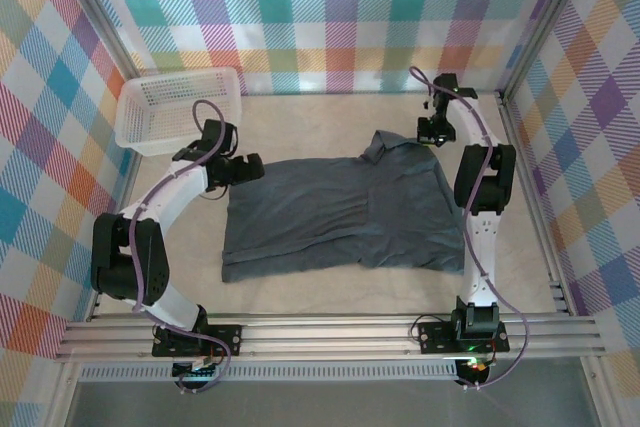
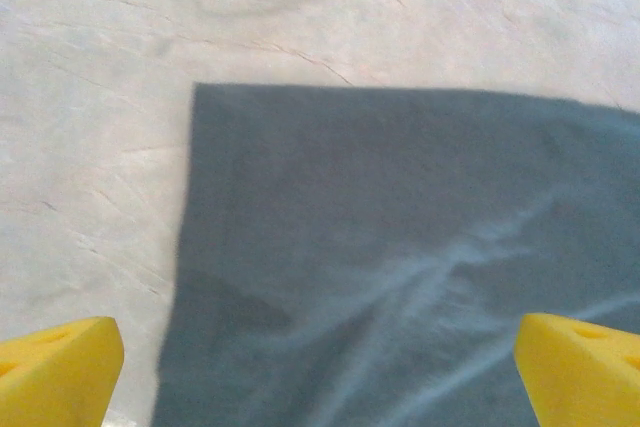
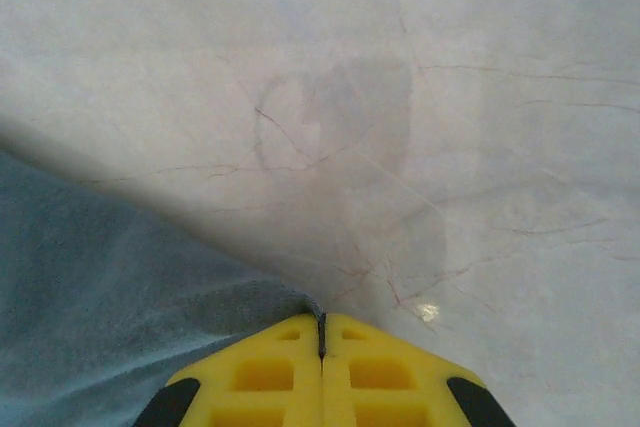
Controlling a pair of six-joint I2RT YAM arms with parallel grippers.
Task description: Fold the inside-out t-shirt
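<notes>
The inside-out t-shirt (image 1: pixel 340 212) lies spread flat on the pale table, dark blue-grey and wrinkled. Its collar end is bunched at the far right. My left gripper (image 1: pixel 248 169) hovers over the shirt's far left corner. In the left wrist view that gripper (image 2: pixel 320 372) is open, its yellow fingertips (image 2: pixel 60 372) wide apart, with the cloth (image 2: pixel 400 247) below and nothing between them. My right gripper (image 1: pixel 432 132) sits at the far right corner. In the right wrist view it (image 3: pixel 322 332) is shut, with a thin edge of the t-shirt (image 3: pixel 100 297) pinched between its yellow pads.
A white lattice basket (image 1: pixel 180 107) stands at the back left, just behind the left arm. Plaid walls close in the table on three sides. An aluminium rail (image 1: pixel 330 332) runs along the near edge. Bare tabletop (image 3: pixel 450 97) lies beyond the right gripper.
</notes>
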